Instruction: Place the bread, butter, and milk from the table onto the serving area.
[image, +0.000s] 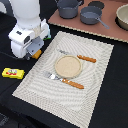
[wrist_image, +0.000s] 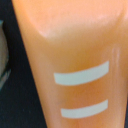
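Note:
The bread (wrist_image: 75, 60), an orange-brown loaf with pale scored lines, fills the wrist view at very close range. In the exterior view only a bit of orange (image: 36, 53) shows under my gripper (image: 34, 51), which is low over the black table beside the left edge of the serving area (image: 95, 90), a beige striped placemat. My fingers are hidden by the hand, but they are open. The butter (image: 12, 73), a flat yellow pack with a red mark, lies on the table at the exterior view's left. The milk is partly in view behind my gripper.
A round tan plate (image: 67, 65) sits mid-placemat between an orange-handled fork (image: 67, 81) and knife (image: 80, 57). A brown board (image: 112, 30) at the back holds grey pots (image: 90, 15) and a bowl (image: 123, 16). My white arm (image: 27, 20) stands at the back left.

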